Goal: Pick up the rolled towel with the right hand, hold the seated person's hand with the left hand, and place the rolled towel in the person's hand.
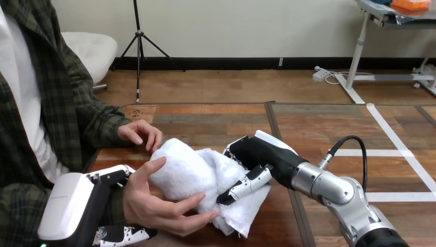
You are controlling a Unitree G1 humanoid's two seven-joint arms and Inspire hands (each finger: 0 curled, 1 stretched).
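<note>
Rolled towel, white and loosely wound, lying at the middle of the wooden table, held between a robot hand and a person's hand. Its left part rests in the person's open hand, which is turned palm up, with the thumb laid against the roll's upper left side and the fingers reaching along under its lower edge. The towel's right end hangs in loose folds down to the tabletop.

The right hand enters from the view's right on a silver forearm and closes on the right end of the roll: its black-and-white thumb lies over the cloth from the front, and the other fingers reach behind the towel.

The left hand sits at the lower left corner. The wrist of the person's open hand passes through it, with the thumb above the wrist and the jointed fingertips showing from below, so the hand is closed round the wrist.

The person's other hand lies farther back on the table, palm down, with its fingertips just touching the upper left end of the roll. It holds nothing.
</note>
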